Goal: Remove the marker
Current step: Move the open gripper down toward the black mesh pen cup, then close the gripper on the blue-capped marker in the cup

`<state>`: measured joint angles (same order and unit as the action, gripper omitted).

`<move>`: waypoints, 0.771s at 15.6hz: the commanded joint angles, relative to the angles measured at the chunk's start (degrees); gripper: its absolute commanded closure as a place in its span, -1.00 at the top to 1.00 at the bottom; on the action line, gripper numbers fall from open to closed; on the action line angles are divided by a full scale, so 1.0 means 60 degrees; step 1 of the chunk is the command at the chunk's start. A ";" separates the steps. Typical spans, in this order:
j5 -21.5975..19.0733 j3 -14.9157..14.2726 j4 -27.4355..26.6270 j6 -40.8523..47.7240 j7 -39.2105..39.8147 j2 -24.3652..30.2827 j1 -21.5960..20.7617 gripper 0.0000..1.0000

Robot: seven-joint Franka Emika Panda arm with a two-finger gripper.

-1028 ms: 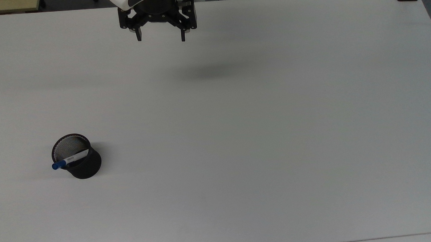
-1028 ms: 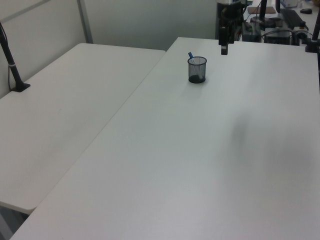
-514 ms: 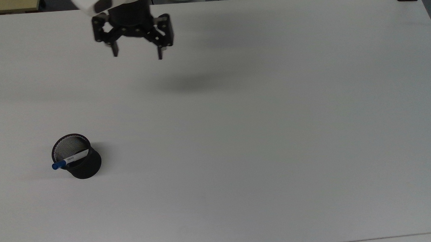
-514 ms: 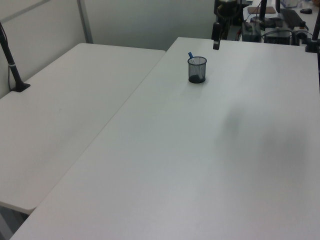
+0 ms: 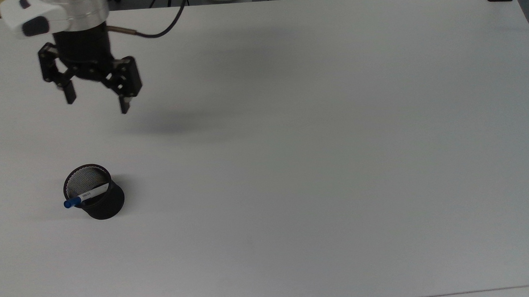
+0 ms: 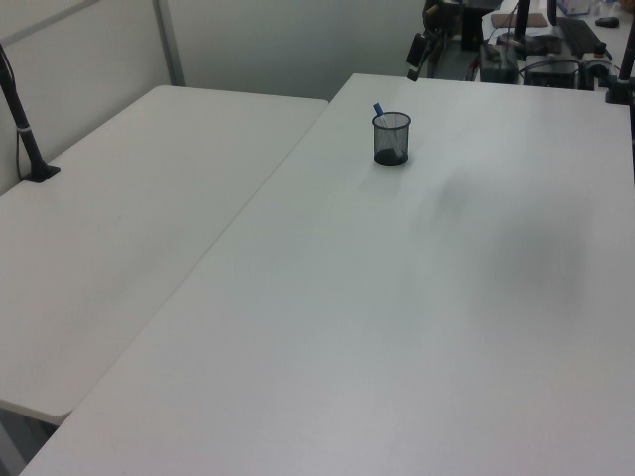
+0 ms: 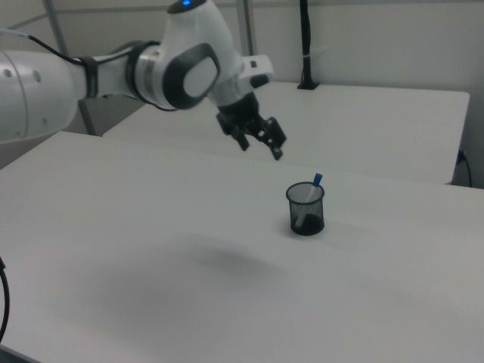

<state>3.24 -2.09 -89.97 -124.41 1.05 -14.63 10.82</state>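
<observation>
Our gripper (image 5: 96, 102), spread wide and empty, has swung nearer the mesh cup (image 5: 98, 196) holding the marker (image 5: 86, 195); nothing stands between.

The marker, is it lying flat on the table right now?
No, the marker stands tilted inside the black mesh cup, its blue cap poking over the rim.

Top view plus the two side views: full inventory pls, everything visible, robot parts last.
marker: 1, white barrel with blue cap, leaning in the cup, cap end over the rim toward the top view's left
mesh cup: 1, black, upright on the near table, lower left in the top view
near table: 1, white, under the cup
second table: 1, white, left view's left
black post: 1, on the second table
gripper: 1, black, open, in the air above the table, apart from the cup
arm: 1, white
</observation>
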 commanded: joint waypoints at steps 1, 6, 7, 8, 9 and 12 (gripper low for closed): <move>-0.0085 0.0040 -0.0063 -0.1279 0.0075 -0.0519 0.0408 1.00; -0.0159 0.0040 -0.0078 -0.3459 -0.0596 -0.1500 0.0614 1.00; -0.0086 0.0040 -0.0078 -0.4001 -0.0933 -0.1720 0.0614 1.00; -0.0042 0.0025 -0.0078 -0.4471 -0.1197 -0.1925 0.0599 1.00; -0.0042 0.0025 -0.0078 -0.4867 -0.1301 -0.2101 0.0599 1.00; 0.0017 0.0025 -0.0063 -0.5674 -0.1302 -0.2614 0.0599 0.94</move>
<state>3.15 -1.93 -90.41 -153.82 -5.23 -27.90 14.59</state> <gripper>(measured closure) 0.013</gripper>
